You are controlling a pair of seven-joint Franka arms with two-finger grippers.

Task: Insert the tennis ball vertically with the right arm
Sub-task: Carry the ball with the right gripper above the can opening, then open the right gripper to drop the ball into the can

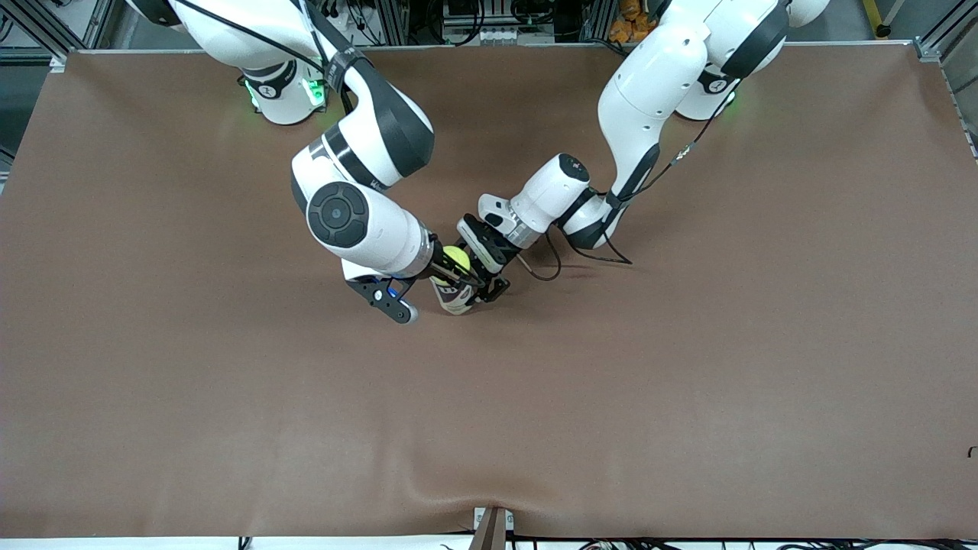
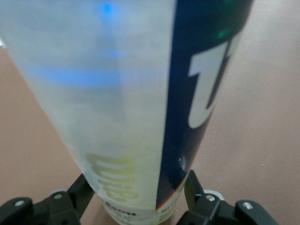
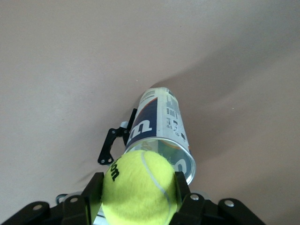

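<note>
A yellow tennis ball (image 3: 137,190) sits between the fingers of my right gripper (image 3: 137,192), which is shut on it. In the front view the ball (image 1: 457,259) is just over the open mouth of a clear tennis ball can (image 1: 456,296) that stands upright on the brown table. The can (image 3: 161,126) has a dark blue label with white letters. My left gripper (image 2: 137,192) is shut on the can (image 2: 136,93) near its base, one finger on each side. In the front view my left gripper (image 1: 489,286) is beside the can and my right gripper (image 1: 452,269) is above it.
The brown mat (image 1: 688,382) covers the whole table. A loose black cable (image 1: 588,256) from the left arm lies on it close to that arm's wrist. The mat's front edge has a small bump at the middle (image 1: 489,496).
</note>
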